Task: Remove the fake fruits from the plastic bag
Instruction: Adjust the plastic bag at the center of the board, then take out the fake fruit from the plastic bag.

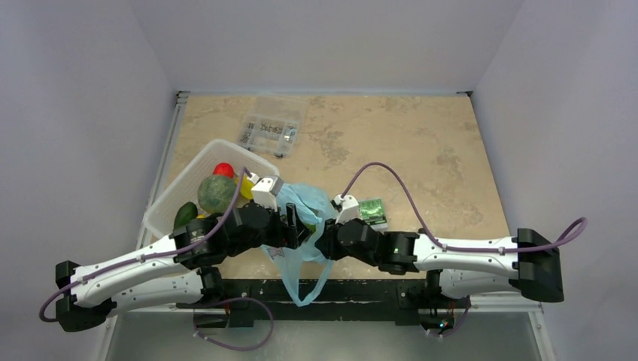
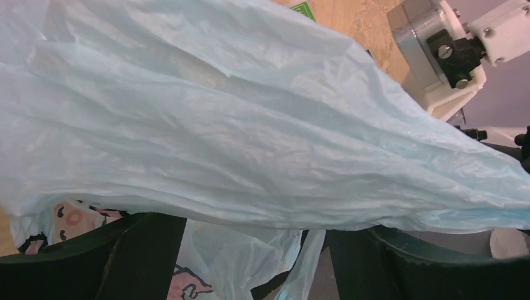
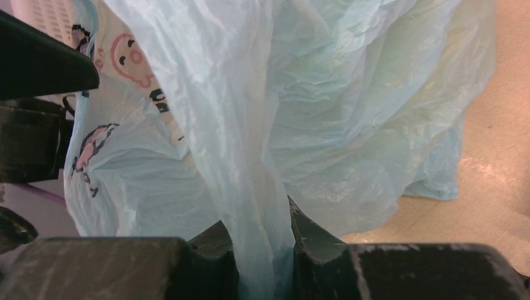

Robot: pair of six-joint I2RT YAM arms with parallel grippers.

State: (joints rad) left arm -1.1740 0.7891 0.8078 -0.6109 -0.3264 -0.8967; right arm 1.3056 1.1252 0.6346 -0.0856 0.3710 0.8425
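The light-blue plastic bag (image 1: pixel 305 201) lies crumpled between my two grippers near the table's front edge, and a loop of it hangs over that edge. My right gripper (image 3: pixel 265 219) is shut on a bunched strip of the bag (image 3: pixel 350 112). My left gripper (image 2: pixel 250 231) stands open, its fingers wide apart, with the bag film (image 2: pixel 237 125) draped over and between them. Fake fruits sit in the white basket: a red one (image 1: pixel 223 169), a dark green round one (image 1: pixel 216 194) and a green elongated one (image 1: pixel 185 214). What lies inside the bag is hidden.
The white mesh basket (image 1: pixel 162 210) stands at the left, close to my left arm. A clear compartment box (image 1: pixel 272 128) sits at the back centre. A small green packet (image 1: pixel 372 210) lies just beyond my right wrist.
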